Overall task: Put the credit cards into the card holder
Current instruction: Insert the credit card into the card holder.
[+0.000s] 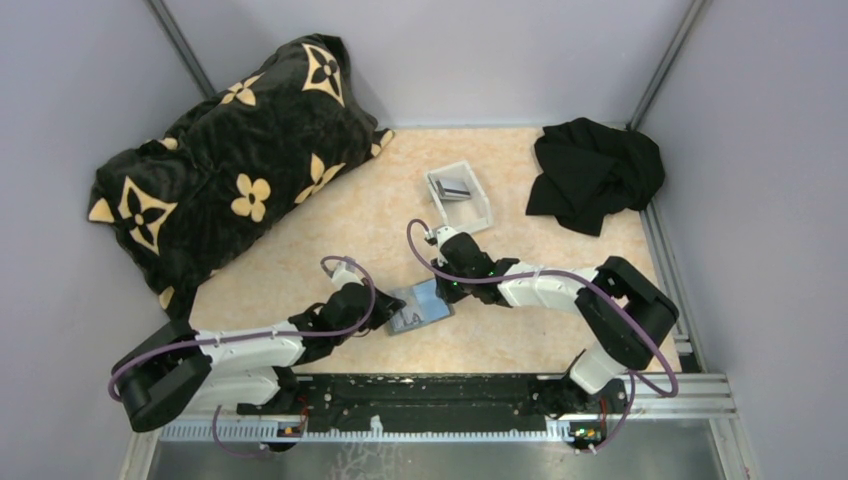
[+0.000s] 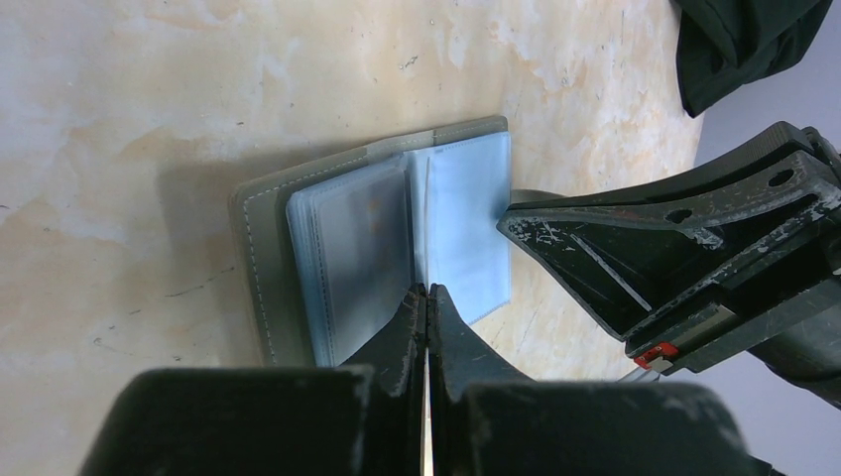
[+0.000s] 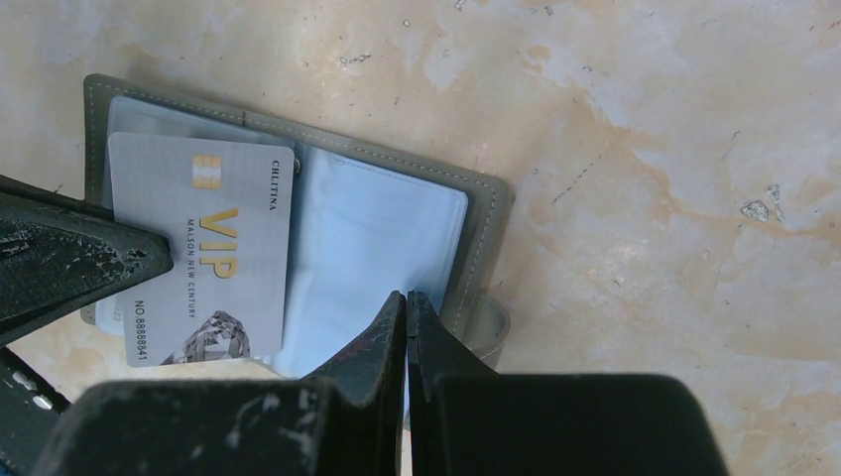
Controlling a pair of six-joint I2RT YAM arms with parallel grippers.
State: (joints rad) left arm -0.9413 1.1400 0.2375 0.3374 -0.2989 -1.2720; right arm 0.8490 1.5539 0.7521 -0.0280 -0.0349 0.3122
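Grey walls close in a marbled beige desk, with a black flower-patterned cushion filling the far left corner and a crumpled black cloth in the far right corner. Close to the near edge, about midway along it, the card holder lies open and flat between the two arms.

The task looks partly done. One silver card printed VIP is held in the left hand over one panel of the holder, a little askew and sticking out past the panel's edge, so it seems not fully seated. Whether its edge is in a slot cannot be told. The other panel shows only a bare clear sleeve. More cards lie in a white tray toward the far edge, well apart from the holder, so those are judged to be left to fetch.

The left hand is pinched shut on the silver card, its tip at the card's outer edge, as the right wrist view shows it. The right hand is likewise closed on the edge of the clear sleeve, its tip down at the edge of the bare panel, beside the holder's small tab. Both hands meet the holder from opposite sides
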